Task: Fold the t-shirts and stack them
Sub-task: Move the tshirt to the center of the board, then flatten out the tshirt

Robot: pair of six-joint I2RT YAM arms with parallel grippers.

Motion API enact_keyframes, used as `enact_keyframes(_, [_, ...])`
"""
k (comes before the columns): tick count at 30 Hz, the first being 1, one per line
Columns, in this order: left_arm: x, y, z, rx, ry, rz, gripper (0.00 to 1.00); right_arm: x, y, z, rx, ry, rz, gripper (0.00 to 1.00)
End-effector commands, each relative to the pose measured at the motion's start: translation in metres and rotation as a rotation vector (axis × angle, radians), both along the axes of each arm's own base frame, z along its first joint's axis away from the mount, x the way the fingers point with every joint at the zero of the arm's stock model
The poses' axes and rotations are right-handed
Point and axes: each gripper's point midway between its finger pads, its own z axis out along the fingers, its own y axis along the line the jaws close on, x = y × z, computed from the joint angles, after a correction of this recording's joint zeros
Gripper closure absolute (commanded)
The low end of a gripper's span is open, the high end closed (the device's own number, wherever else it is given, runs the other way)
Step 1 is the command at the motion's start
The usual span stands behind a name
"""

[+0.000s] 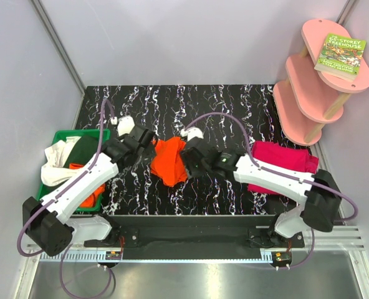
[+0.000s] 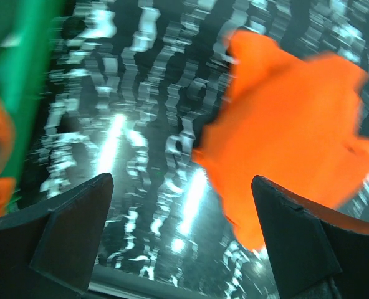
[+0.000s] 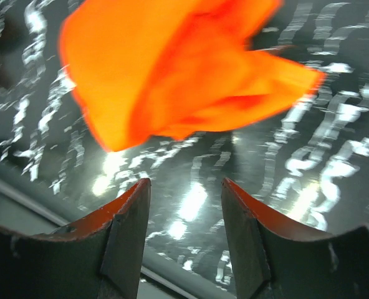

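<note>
Only the top view shows a book titled "52-Storey Treehouse". Left claw is wide apart, right claw narrower, both empty.

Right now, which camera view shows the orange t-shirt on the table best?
The top external view: the orange t-shirt is sharp there, seen nearly whole, crumpled on the table. The left wrist view shows it blurred, cut off at the right; the right wrist view shows it blurred, cut off at the top.

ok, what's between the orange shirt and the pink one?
The right arm: its wrist and white forearm span the gap from orange t-shirt to magenta t-shirt, over marbled table. Seen in the top view.
</note>
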Motion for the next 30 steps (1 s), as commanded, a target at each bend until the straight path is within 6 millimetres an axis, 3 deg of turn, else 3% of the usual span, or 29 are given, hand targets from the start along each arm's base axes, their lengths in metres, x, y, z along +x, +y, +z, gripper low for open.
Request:
enact_keyframes(1, [-0.003,0.031,0.011,0.035,-0.040,0.130,0.02,-0.014,0.057,0.014,0.116,0.011,0.137,0.43])
enact_keyframes(5, [-0.008,0.034,0.009,0.021,-0.042,0.133,0.02,-0.026,0.083,0.003,0.151,0.060,0.178,0.41])
enact_keyframes(8, [-0.013,0.034,0.003,0.013,-0.027,0.126,0.02,-0.024,0.090,-0.006,0.157,0.075,0.167,0.40])
enact_keyframes(15, [-0.026,0.037,-0.009,0.005,0.003,0.115,0.02,-0.012,0.101,-0.023,0.139,0.073,0.128,0.39])
enact_keyframes(23, [-0.038,0.046,-0.009,-0.012,-0.014,0.127,0.02,-0.005,0.104,-0.054,0.106,0.099,0.065,0.41])
enact_keyframes(25, [-0.042,0.047,-0.011,-0.014,-0.008,0.126,0.02,-0.002,0.102,-0.060,0.097,0.094,0.037,0.46])
enact_keyframes(27, [-0.044,0.048,-0.013,-0.018,-0.009,0.124,0.02,0.002,0.100,-0.063,0.090,0.083,0.007,0.69])
enact_keyframes(30, [-0.047,0.049,-0.015,-0.020,-0.002,0.119,0.02,0.009,0.095,-0.062,0.078,0.056,-0.032,0.94])
